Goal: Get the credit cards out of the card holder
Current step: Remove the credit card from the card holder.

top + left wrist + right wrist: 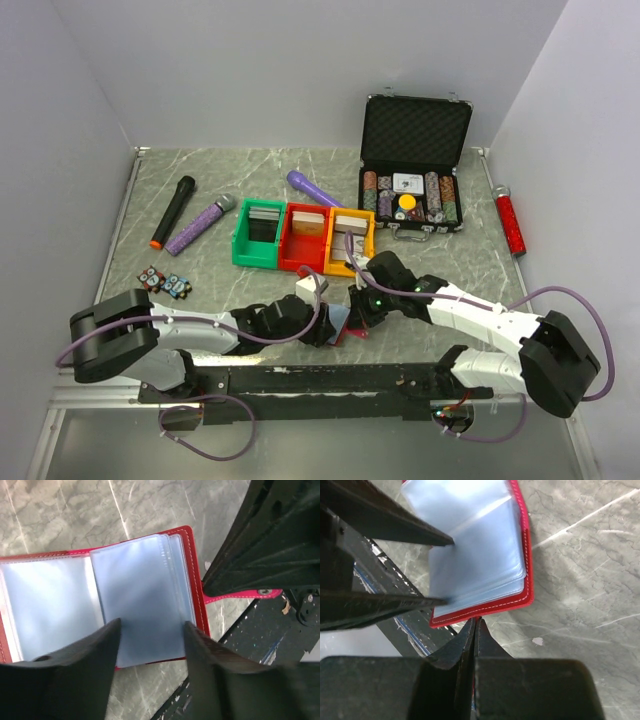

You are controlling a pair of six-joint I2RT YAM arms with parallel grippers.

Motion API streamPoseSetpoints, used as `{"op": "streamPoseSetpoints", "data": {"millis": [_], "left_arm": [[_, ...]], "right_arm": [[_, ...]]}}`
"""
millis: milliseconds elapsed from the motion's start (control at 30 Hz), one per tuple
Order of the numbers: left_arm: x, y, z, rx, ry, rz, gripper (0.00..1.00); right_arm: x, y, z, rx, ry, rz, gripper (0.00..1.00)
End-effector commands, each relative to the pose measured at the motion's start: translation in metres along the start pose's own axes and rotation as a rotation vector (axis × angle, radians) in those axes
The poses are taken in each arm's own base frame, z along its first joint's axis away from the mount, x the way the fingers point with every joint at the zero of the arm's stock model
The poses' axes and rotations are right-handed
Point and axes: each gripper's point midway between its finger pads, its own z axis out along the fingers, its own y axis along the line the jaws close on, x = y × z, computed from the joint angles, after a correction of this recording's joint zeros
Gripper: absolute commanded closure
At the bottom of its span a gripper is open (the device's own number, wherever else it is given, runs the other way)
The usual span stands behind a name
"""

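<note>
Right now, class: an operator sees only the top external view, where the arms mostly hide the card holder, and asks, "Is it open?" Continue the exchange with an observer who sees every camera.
Observer: Yes. The card holder lies open, its clear sleeves facing up.
Operator: What is the right arm doing?
Observer: The right gripper is shut, tips at the holder's red edge by the snap tab.
Operator: And the left?
Observer: The left gripper is open, straddling the sleeves. No card shows in them.
</note>
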Motion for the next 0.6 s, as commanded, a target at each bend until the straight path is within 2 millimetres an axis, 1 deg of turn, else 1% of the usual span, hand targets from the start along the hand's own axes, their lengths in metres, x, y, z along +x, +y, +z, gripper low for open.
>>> {"op": "streamPoseSetpoints", "data": {"millis": [0,233,333,467,533,567], "left_arm": [[-0.013,0.001,0.003,-0.036,-0.042,-0.013,0.52],[-0.015,0.007,0.000,-0.065,-0.065,-0.032,0.77],[-0.016,0.011,-0.003,-0.083,-0.076,-0.044,0.83],[-0.021,0.016,-0.011,-0.097,-0.112,-0.068,0.90],[-0.024,0.020,-0.015,-0.113,-0.131,-0.078,0.99],[-0.026,0.021,-0.017,-0.118,-0.140,-0.084,0.99]], "right_arm": [[-0.018,0.015,-0.010,-0.029,-0.056,-0.037,1.00],[-0.015,0.013,-0.008,-0.027,-0.051,-0.036,1.00],[-0.014,0.012,-0.007,-0.027,-0.048,-0.037,1.00],[-0.013,0.012,-0.008,-0.024,-0.046,-0.042,1.00],[-0.014,0.011,-0.008,-0.023,-0.047,-0.045,1.00],[-0.014,0.011,-0.008,-0.022,-0.046,-0.045,1.00]]}}
